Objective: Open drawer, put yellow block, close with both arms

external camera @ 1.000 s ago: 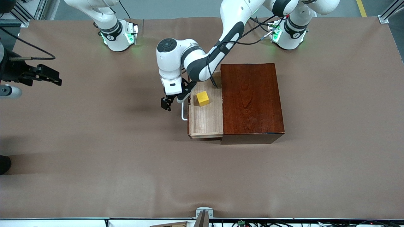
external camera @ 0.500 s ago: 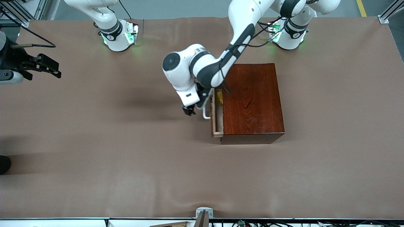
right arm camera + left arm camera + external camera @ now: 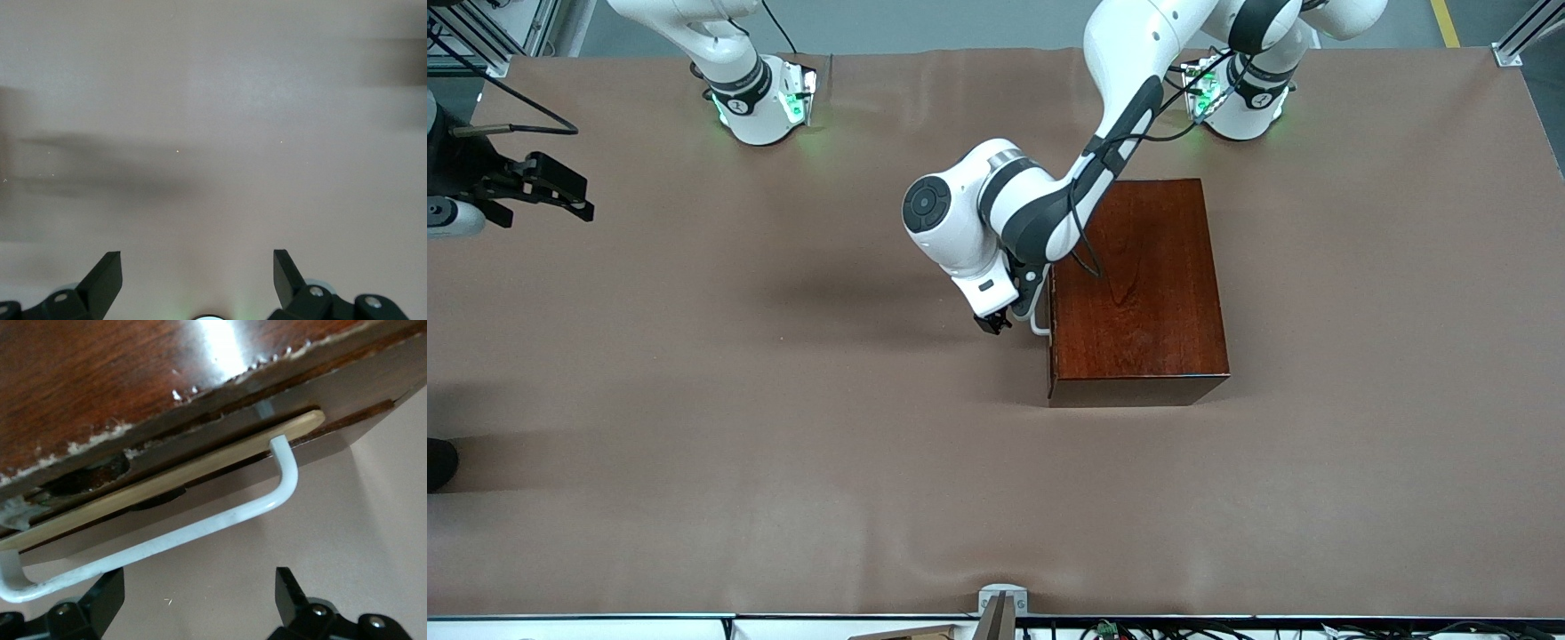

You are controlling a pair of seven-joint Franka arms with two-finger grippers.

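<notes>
Dark reddish-brown wooden box w/ pale-wood drawer pushed in; white U-bar handle just ahead of the left gripper, jaws wide, holding nothing. Right gripper wide open too, waiting over bare brown table.

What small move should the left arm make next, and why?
Probably draw the left gripper back from the white handle. The drawer sits nearly flush in the wooden box, the fingers are open and hold nothing, and the right gripper waits at the table's edge.
</notes>
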